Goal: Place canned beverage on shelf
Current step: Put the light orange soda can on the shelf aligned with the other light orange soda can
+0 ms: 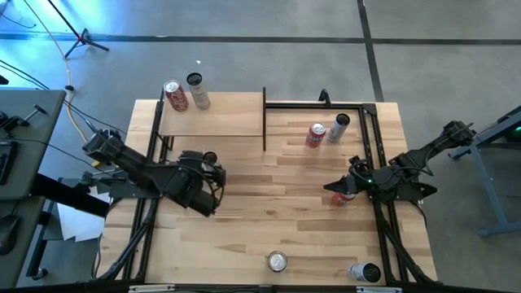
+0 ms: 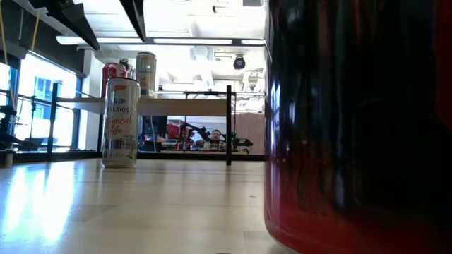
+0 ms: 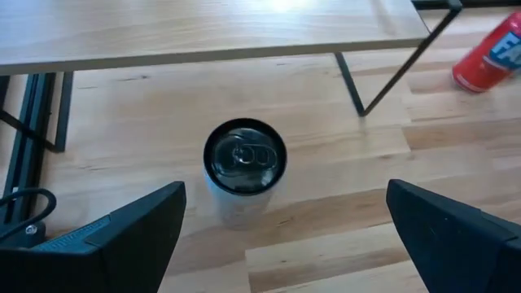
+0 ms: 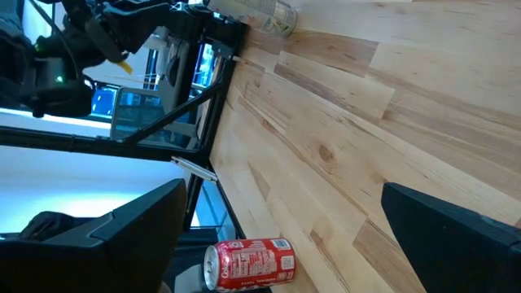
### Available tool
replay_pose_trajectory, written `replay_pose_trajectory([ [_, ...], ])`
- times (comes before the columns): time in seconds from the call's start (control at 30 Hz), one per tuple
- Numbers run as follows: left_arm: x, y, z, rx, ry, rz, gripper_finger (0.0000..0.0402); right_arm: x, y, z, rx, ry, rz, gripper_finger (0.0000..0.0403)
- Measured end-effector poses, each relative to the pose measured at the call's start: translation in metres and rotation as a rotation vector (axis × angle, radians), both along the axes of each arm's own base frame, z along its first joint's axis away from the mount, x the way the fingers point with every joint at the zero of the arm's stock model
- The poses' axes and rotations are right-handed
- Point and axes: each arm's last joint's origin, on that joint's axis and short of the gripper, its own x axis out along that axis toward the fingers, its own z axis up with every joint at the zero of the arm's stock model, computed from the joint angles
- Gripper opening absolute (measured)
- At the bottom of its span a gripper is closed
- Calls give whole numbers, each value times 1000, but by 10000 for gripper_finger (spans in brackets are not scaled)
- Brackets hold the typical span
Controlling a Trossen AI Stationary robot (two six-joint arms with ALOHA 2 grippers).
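Canned beverage for this step, a dark-topped can, stood upright on the plank table just short of the shelf, ahead of the left gripper, whose fingers were spread wide and held nothing. I judged that a good grasp meant easing forward until the can sat squarely between the fingers, closing on its middle, then lifting clear of the board's edge before setting it down. The shelf's far end already held a red can and a silver can, so I would aim for the bare near part. The right gripper, also released, waited beside another red can, well apart.
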Motion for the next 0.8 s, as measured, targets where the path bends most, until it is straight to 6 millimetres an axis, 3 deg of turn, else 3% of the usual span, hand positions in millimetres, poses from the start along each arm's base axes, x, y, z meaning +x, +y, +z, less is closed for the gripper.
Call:
replay_pose_trajectory([
  [0.37,5,-28,-17,171,-21,-94,399,0,0,0,0,0,0,400],
  [0.8,5,-66,-46,179,-67,-100,399,0,0,0,0,0,0,400],
])
